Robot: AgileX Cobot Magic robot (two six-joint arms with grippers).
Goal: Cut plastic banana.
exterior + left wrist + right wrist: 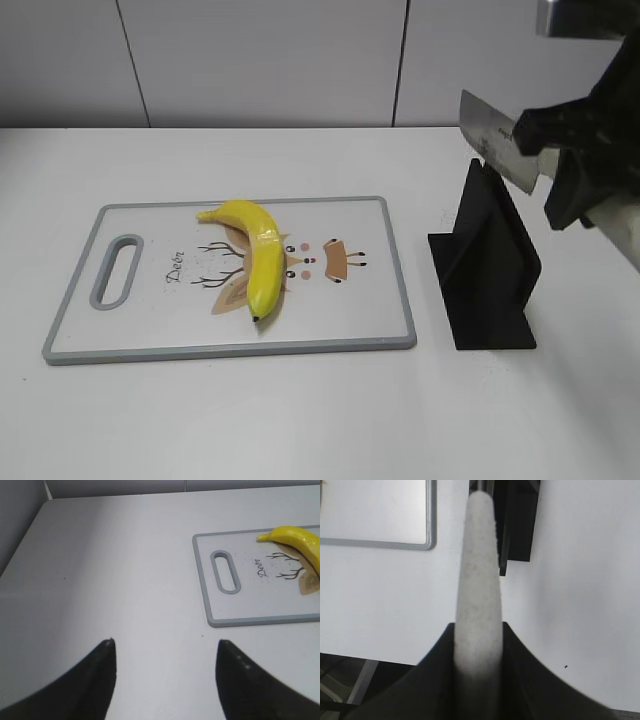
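Note:
The yellow plastic banana lies whole on the white cutting board, near its middle; its stem end also shows in the left wrist view. My right gripper is shut on the pale handle of a knife, whose steel blade is held in the air above the black knife stand, right of the board. My left gripper is open and empty over bare table, left of the board; it is out of the exterior view.
The board has a grey rim and a handle slot at its left end. The black stand also shows in the right wrist view. The table's front edge shows low in the right wrist view. A wall stands behind.

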